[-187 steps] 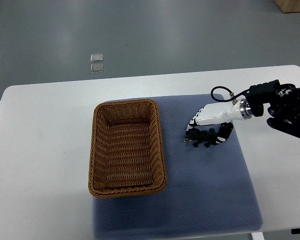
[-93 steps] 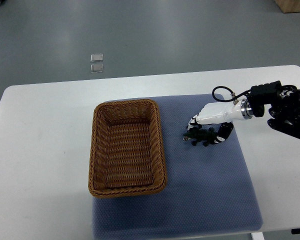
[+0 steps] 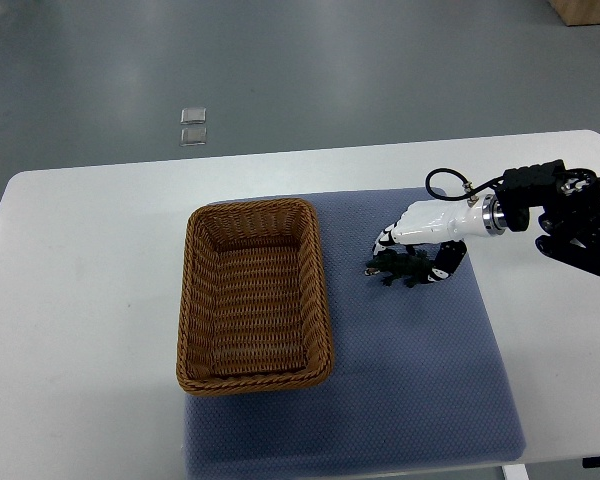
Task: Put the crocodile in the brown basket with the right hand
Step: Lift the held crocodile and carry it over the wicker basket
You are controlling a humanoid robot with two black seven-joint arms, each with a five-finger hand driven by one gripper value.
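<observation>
The right robot hand reaches in from the right edge, and it's right on top of the crocodile. The fingers curl down on the far side, the thumb hooks in on the right, and the dark green toy is clenched between them. That looks like a grasp. Whether the toy is clear of the mat or touching it, this steep view doesn't tell.

The crocodile sits just under the palm, on the near side. Its long axis runs roughly left to right, with one end poking out past the fingertips toward the basket.

And that's the line that matters. The basket lies to the hand's left, with a bare strip of blue mat between it and the toy. It's open at the top with nothing inside. Its long side faces the hand, so that right wall is the one thing to clear. My read is that the load needs height before it crosses the rim, or it could clip the wicker.

Nothing else stands on the white counter. No left arm is in the picture, so this one belongs to the right.
</observation>
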